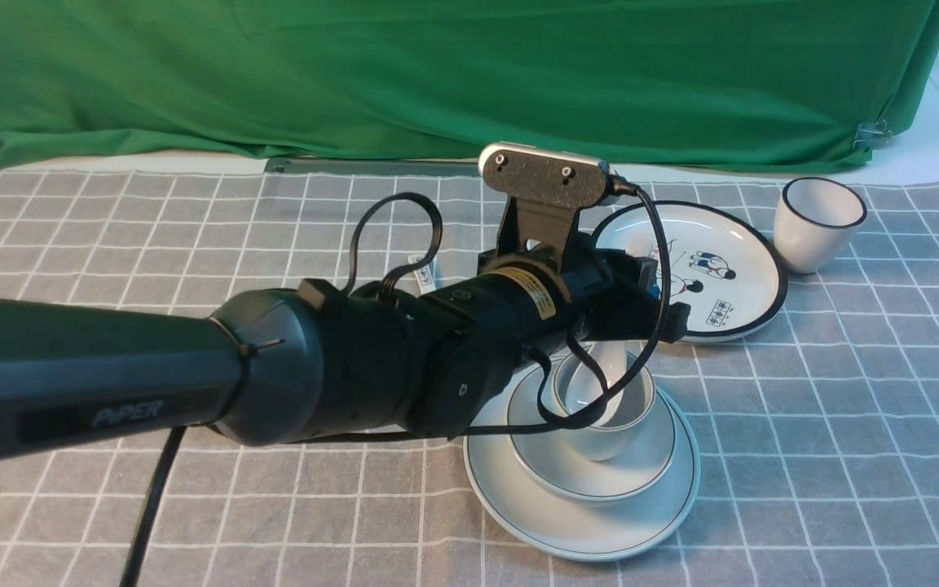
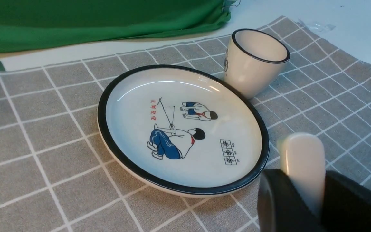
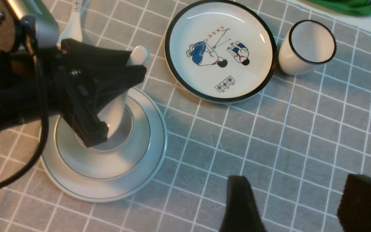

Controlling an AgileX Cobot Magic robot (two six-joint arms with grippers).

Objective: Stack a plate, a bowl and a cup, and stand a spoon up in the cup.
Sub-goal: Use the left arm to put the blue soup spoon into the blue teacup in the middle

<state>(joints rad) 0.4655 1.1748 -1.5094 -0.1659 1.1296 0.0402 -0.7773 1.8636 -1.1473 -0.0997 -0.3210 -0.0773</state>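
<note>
The table (image 1: 192,505), under a gray cloth with white grid lines, carries 2 sets of tableware before a green drape (image 1: 437,73). A plain pale plate (image 1: 600,538) bears a shallow bowl (image 1: 543,469), and in that bowl sits a pale cup (image 1: 604,444), completing a stack of 3. Beyond it rests a black-rimmed plate (image 1: 730,253) (2 cartoon figures decorate its face), with a black-rimmed cup (image 1: 812,232) just beside it. The left claw (image 3: 137,64), reaching in over the stack, grips the handle of a glossy white spoon (image 3: 118,108), whose bowl end is down inside the pale cup. A 2nd spoon (image 3: 74,27), with printed marks on its handle, lies on the cloth behind the left arm. The right claw (image 3: 291,206) stands wide open above the cloth, gripping nothing.
</note>
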